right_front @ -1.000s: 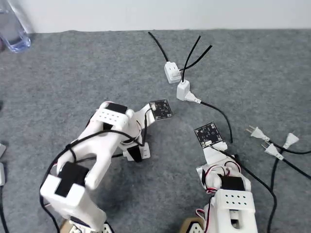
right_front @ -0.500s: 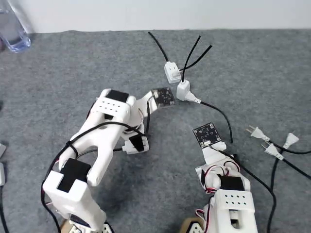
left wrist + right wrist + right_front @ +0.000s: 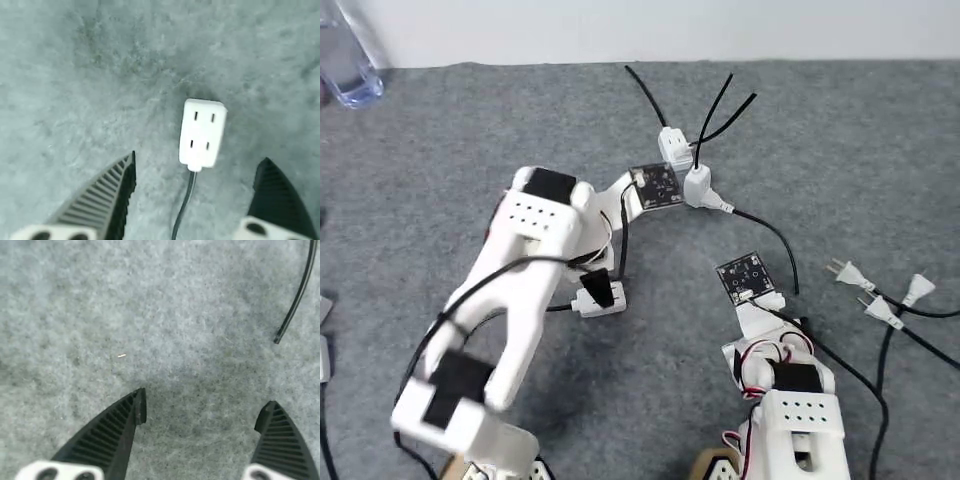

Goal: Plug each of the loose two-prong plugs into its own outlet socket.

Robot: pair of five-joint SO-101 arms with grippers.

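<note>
A white outlet block (image 3: 202, 131) with two pairs of slots and a black cord lies on the grey carpet, framed by the fingers of my open left gripper (image 3: 199, 160), which holds nothing. In the high view the left arm's wrist (image 3: 653, 186) is beside two white outlet blocks (image 3: 673, 147) (image 3: 697, 185); the nearer block has a plug (image 3: 718, 204) in its side. Three loose white plugs (image 3: 848, 272) (image 3: 882, 312) (image 3: 920, 288) lie at the right. My right gripper (image 3: 207, 399) stands open over bare carpet, and its wrist (image 3: 748, 278) is near the right front.
Black cords (image 3: 775, 240) run from the outlets and plugs across the right side. A cord's loose end (image 3: 295, 295) lies ahead of the right gripper. A clear bottle (image 3: 345, 60) stands at the back left corner.
The left arm has risen, bringing its wrist up beside the outlet blocks. The right arm has stayed put.
</note>
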